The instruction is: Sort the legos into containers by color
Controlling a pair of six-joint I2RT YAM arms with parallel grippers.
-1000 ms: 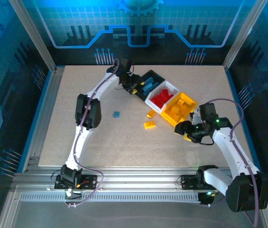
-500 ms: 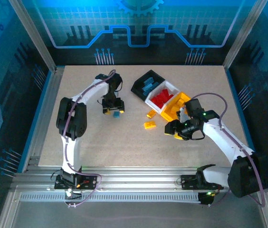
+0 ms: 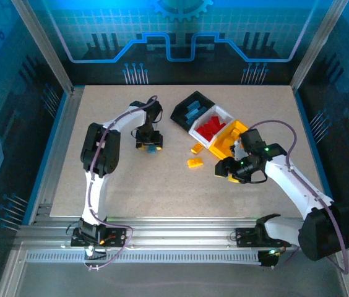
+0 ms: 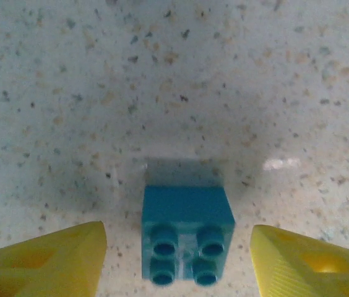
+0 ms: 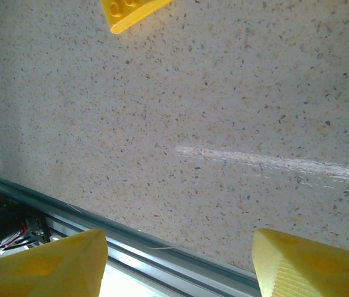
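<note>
A small blue lego [image 4: 187, 235] lies studs-up on the table between my left gripper's [image 4: 179, 263] yellow fingers [image 4: 51, 260], which stand wide apart and do not touch it. From above, the left gripper [image 3: 148, 143] hangs right over this blue lego [image 3: 155, 148]. Two yellow legos [image 3: 197, 148] [image 3: 194, 163] lie loose in front of the bins. The black bin [image 3: 185, 103] holds blue legos, the white bin [image 3: 223, 114] red ones, the yellow bin [image 3: 221, 150] yellow ones. My right gripper [image 3: 223, 171] is open and empty, well above the table beside the yellow bin; one yellow lego [image 5: 131, 11] lies ahead of it.
The aluminium rail at the table's near edge [image 5: 162, 247] shows just beyond the right gripper's fingers [image 5: 314, 263]. The three bins sit in a diagonal row at the back middle of the table [image 3: 249, 204]. Frame posts stand at the back corners.
The left arm swung from the black bin down to the blue lego and now straddles it. The right gripper moved left, away from the yellow bin, and has since held still.
</note>
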